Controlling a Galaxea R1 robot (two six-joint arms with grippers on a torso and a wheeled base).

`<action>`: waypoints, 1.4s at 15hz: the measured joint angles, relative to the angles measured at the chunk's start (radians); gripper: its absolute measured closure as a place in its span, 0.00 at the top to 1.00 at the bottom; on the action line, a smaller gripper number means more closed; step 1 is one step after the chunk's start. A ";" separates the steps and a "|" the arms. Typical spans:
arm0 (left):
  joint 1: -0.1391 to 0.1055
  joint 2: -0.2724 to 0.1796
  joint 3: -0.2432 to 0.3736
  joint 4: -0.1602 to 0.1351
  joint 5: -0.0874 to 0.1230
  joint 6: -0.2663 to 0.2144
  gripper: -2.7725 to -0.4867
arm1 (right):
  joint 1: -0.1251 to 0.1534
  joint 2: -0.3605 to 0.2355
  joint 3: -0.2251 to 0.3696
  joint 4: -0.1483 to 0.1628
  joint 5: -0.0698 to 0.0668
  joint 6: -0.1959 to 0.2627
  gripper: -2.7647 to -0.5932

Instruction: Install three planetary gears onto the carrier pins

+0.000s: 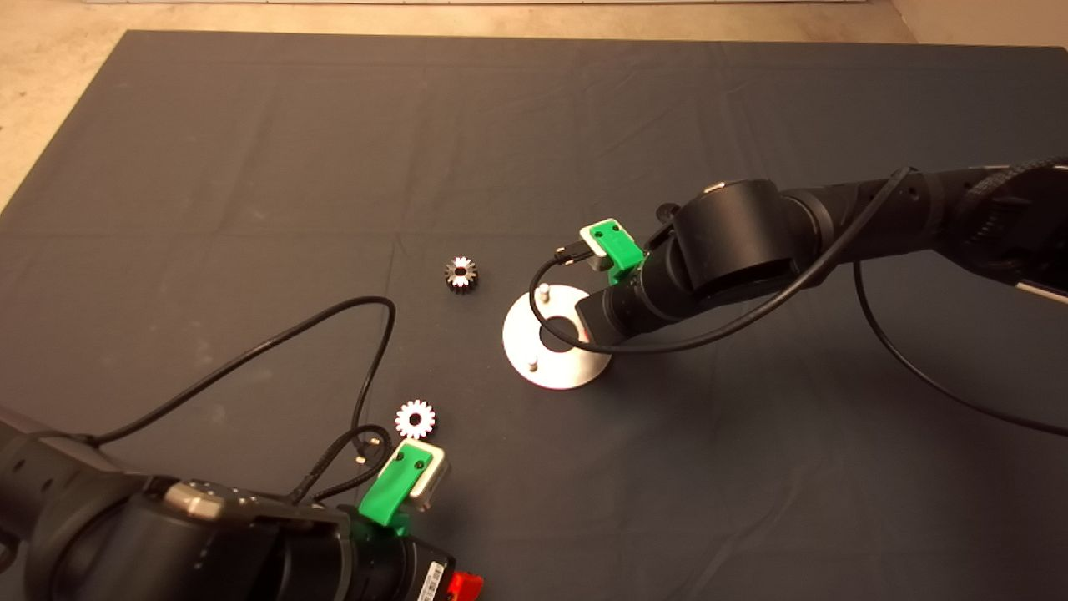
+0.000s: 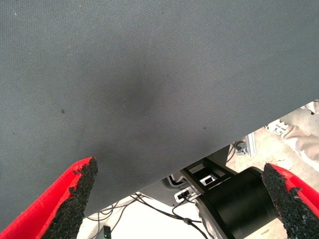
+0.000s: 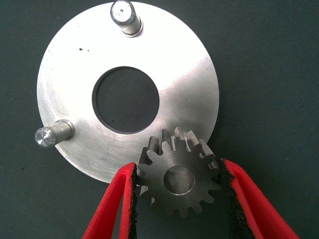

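A planetary gear [image 3: 179, 179] sits pinched in the right gripper [image 3: 178, 199] jaws over the disc [image 3: 60, 84]; left gripper [image 2: 179, 199] jaws spread.

Dark grey mat [image 1: 250, 150] covers the table, faint creases. Pale beige floor [image 1: 50, 50] beyond its far edge.

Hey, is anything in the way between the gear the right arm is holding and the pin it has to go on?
Nothing visible blocks it. The right end effector holds the gear over the carrier disc's rim; the third pin isn't visible beneath it. Two pins stand bare.
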State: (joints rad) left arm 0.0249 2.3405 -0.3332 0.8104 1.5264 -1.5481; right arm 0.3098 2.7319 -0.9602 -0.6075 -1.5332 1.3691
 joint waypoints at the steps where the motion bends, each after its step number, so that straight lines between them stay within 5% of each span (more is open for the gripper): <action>1: 0.000 0.000 0.000 0.000 0.000 0.000 0.82 | 0.000 0.000 0.000 0.000 -0.001 0.000 0.15; 21: 0.000 -0.001 0.000 0.000 0.000 0.000 0.82 | 0.000 -0.001 0.000 0.000 -0.001 -0.038 0.15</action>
State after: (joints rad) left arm 0.0249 2.3400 -0.3332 0.8104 1.5264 -1.5481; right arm 0.3098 2.7311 -0.9603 -0.6075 -1.5340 1.3315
